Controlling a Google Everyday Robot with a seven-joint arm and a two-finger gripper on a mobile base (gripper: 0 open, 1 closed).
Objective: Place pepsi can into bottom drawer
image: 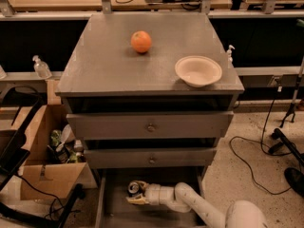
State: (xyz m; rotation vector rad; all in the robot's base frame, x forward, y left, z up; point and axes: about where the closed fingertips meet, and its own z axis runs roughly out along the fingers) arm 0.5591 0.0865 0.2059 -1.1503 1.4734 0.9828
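At the far left a cardboard box (43,177) stands on the floor beside the cabinet, clear of the work. The bottom drawer (112,210) is pulled out, and near its back edge, somewhat left of centre, is the pepsi can (137,187), its silver top turned up toward the camera. The tool (135,194) reaches in from the right and is opening at the can's side wall, one pale finger showing just below it. Whether the can's base rests on the drawer floor cannot be told. A can like this is probably light, with a thin, smooth wall that dents under a hard squeeze and slips under a weak one. The body below the rim is the sensible place to hold it. On the surface above, the orange (141,41) lies toward the back edge and a bowl (198,71) near the front right corner.
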